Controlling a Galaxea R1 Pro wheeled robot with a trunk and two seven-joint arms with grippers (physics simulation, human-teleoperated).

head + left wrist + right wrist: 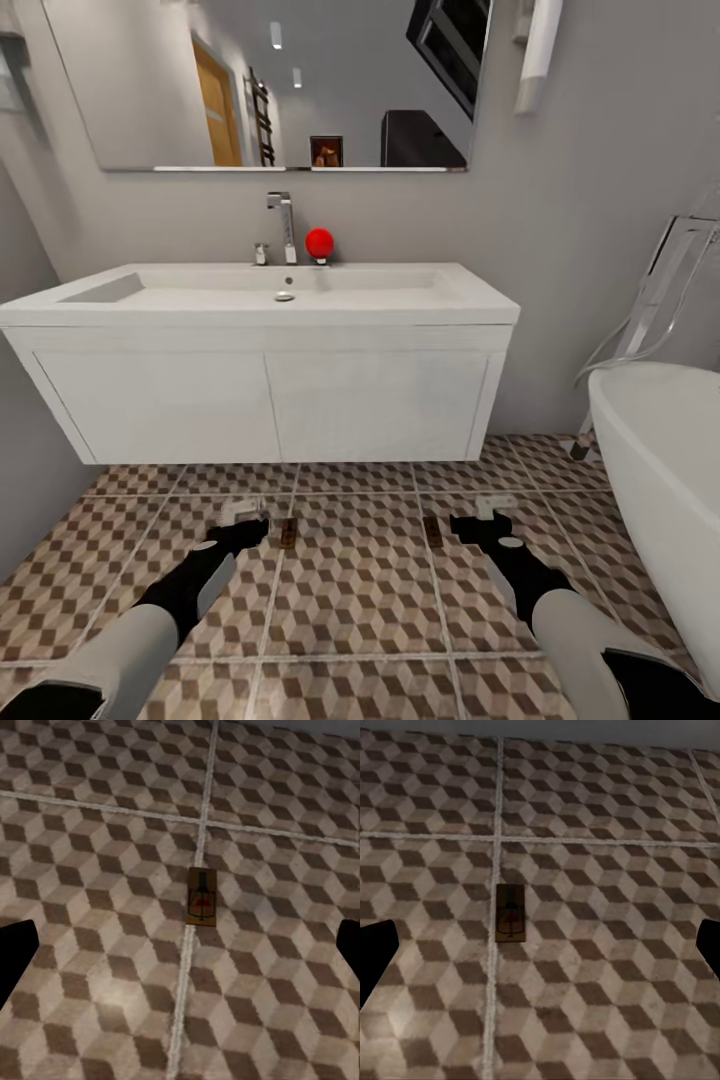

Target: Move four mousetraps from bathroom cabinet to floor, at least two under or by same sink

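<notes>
Two mousetraps lie flat on the cube-patterned bathroom floor [360,590] in front of the white sink [200,290]. Near my left gripper [247,518] is one mousetrap [288,533]; in the left wrist view this trap [202,895] sits on a grout line, below and between the wide-apart fingertips [15,952]. The other mousetrap [433,530] lies beside my right gripper [487,516]. In the right wrist view that trap [511,913] also lies between spread fingertips [376,949]. Both grippers are open and hold nothing. The cabinet is in view.
A white vanity [270,405] hangs under the sink, with a gap above the floor. A faucet [283,225] and a red ball [319,241] stand on the sink's back edge. A white bathtub [665,460] fills the right side. A grey wall [25,440] closes the left.
</notes>
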